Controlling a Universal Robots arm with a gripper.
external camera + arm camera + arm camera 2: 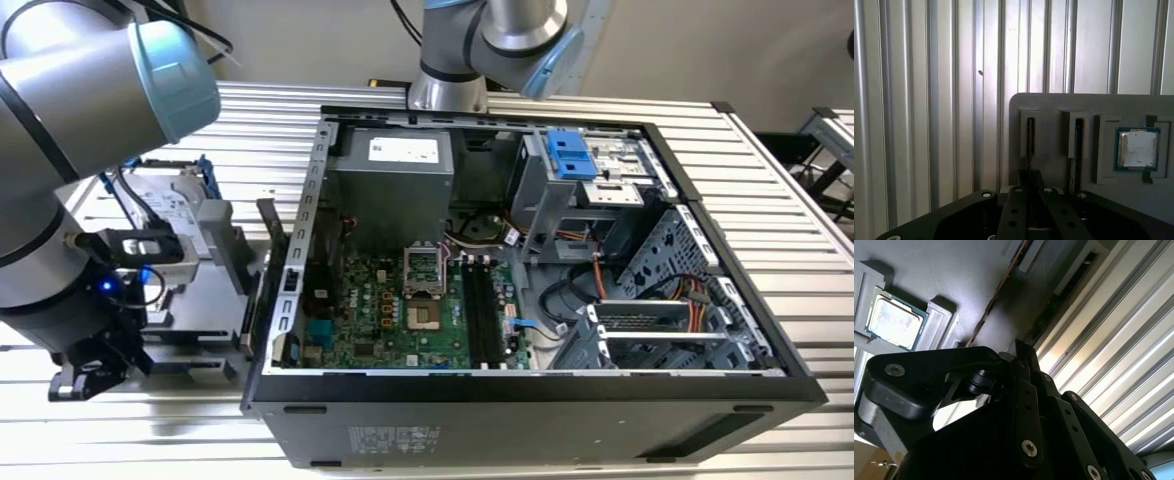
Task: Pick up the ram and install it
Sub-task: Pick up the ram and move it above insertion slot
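Pincer facing the ram

Black linkage of my pincer [1030, 195] sits nearest; its fingers are closed. From it the ram [1030, 142] lies at twelve o'clock, edge-up in the grey holder [1054, 105], long axis running away.

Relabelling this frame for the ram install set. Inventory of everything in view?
table: one, ribbed silver, under everything
computer case: one, black, open, on the table
motherboard: one, green, inside the case
holder tray: one, grey, on the table at the exterior view's left of the case
ram: two sticks, dark, edge-on, each standing in a tray slot
processor chip: one, silver, in a tray recess
hard drive: one, silver, blue-handled frame, on the tray
robot arm: one, grey, above the tray
pincer: one, black, at one ram stick's slot
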